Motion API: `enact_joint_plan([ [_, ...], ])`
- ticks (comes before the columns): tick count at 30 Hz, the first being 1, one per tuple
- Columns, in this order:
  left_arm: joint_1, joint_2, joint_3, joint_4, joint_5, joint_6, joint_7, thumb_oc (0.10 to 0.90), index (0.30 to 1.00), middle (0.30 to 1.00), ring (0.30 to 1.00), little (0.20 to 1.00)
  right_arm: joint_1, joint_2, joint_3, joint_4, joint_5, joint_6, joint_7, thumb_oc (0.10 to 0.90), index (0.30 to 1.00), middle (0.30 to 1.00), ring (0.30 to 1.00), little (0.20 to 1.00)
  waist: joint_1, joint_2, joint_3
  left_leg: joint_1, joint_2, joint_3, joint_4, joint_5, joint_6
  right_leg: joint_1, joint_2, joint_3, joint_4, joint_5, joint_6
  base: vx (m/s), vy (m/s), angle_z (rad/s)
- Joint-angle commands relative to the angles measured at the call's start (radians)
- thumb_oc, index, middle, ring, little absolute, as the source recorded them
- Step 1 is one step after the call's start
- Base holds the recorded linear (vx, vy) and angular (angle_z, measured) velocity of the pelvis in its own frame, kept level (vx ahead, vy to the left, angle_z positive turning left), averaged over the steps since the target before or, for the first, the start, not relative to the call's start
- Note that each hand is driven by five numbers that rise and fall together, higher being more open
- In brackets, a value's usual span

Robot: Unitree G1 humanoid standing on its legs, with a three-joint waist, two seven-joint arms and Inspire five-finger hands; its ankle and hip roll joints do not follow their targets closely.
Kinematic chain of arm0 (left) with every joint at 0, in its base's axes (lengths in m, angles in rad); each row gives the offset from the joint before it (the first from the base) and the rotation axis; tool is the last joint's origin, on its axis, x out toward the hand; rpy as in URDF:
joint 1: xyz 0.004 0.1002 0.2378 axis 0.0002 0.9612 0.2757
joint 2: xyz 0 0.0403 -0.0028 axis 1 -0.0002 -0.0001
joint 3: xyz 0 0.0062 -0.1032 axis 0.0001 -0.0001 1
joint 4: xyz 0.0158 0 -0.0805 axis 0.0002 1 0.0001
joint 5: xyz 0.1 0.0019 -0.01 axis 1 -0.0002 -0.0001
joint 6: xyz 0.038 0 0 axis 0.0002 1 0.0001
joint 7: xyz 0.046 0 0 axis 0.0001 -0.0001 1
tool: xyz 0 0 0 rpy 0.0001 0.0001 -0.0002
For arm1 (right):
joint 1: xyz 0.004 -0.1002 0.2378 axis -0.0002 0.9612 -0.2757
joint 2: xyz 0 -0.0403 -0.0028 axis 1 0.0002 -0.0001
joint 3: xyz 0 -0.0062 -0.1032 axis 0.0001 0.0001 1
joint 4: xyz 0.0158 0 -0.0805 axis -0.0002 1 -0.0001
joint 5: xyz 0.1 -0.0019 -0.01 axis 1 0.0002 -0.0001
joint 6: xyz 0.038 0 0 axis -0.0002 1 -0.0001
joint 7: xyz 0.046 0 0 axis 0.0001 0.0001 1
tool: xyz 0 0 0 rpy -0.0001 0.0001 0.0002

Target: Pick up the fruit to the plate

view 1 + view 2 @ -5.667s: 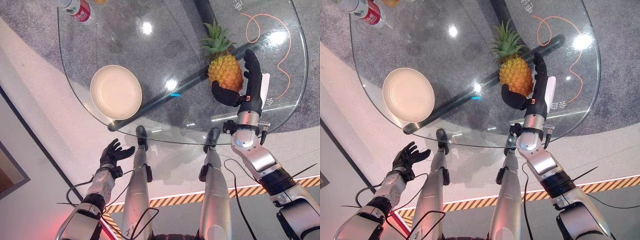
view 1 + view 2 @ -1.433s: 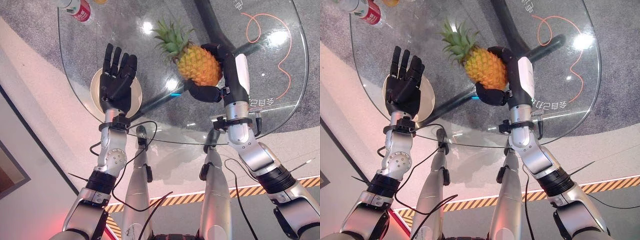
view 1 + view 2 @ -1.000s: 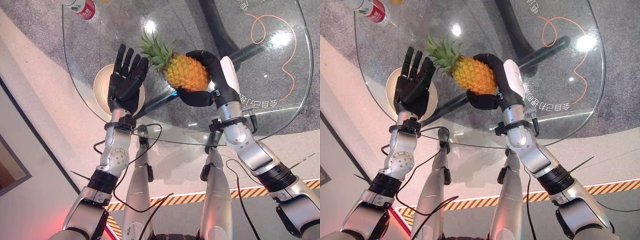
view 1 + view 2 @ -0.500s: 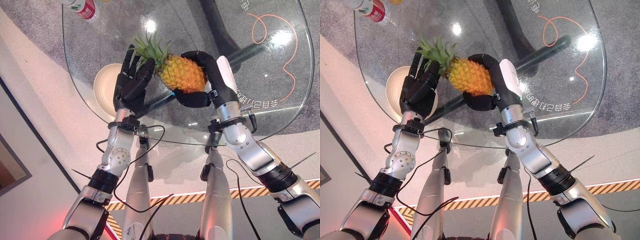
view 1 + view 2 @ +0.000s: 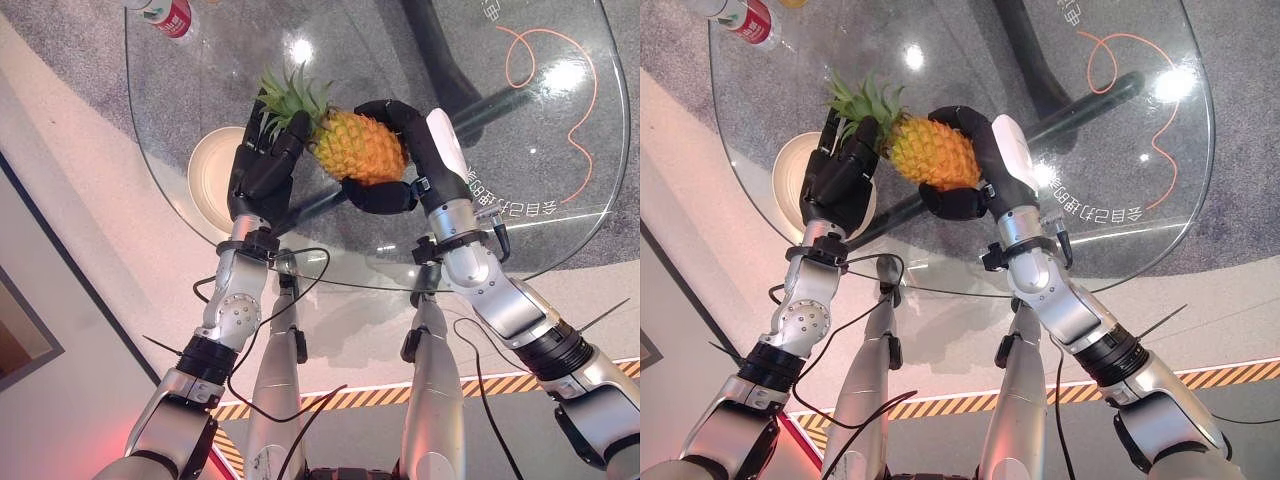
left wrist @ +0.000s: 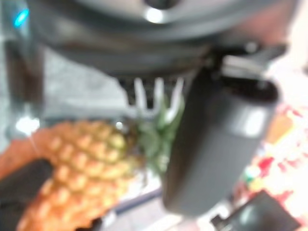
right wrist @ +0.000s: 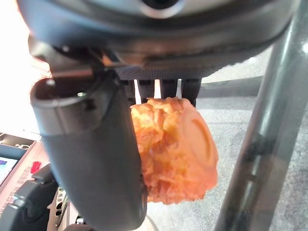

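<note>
Pineapple (image 5: 358, 147) rides sideways above my glass desk (image 5: 560, 215), right hand (image 5: 400, 165) clamped round its body, left hand (image 5: 262, 170) curling onto the crown to steady it toward the plate (image 5: 207, 175) by the desk's left edge.

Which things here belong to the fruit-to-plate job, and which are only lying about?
Job: yellow pineapple with green crown, held by right hand; left hand at its crown; round cream plate.
Lying about: red-labelled bottle; orange printed line; glass table.
</note>
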Motion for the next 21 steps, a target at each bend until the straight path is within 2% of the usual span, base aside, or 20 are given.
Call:
enact_joint_plan([
  [1, -0.085, 0.012, -0.053, -0.153, 0.002, -0.012, -0.069, 0.8, 0.9, 0.9, 0.9, 0.9, -0.147, 0.002, 0.044, -0.26, 0.002, -0.117, 0.013, 0.1, 0.3, 0.3, 0.3, 0.2, 0.001, 0.001, -0.006, 0.023, 0.003, -0.005, 0.02, -0.017, -0.002, 0.037, -0.011, -0.076, -0.008, 0.068, 0.007, 0.0, 0.0, 0.0],
  [21, -0.111, 0.033, -0.083, -0.152, -0.015, 0.015, -0.085, 0.8, 0.9, 0.9, 0.9, 0.9, -0.203, -0.019, 0.098, -0.278, -0.02, -0.134, 0.053, 0.1, 0.3, 0.3, 0.3, 0.2, 0.006, 0.004, -0.006, 0.021, 0.003, -0.005, 0.016, -0.012, -0.001, 0.04, -0.012, -0.082, -0.012, 0.072, 0.008, 0.0, 0.0, 0.0],
])
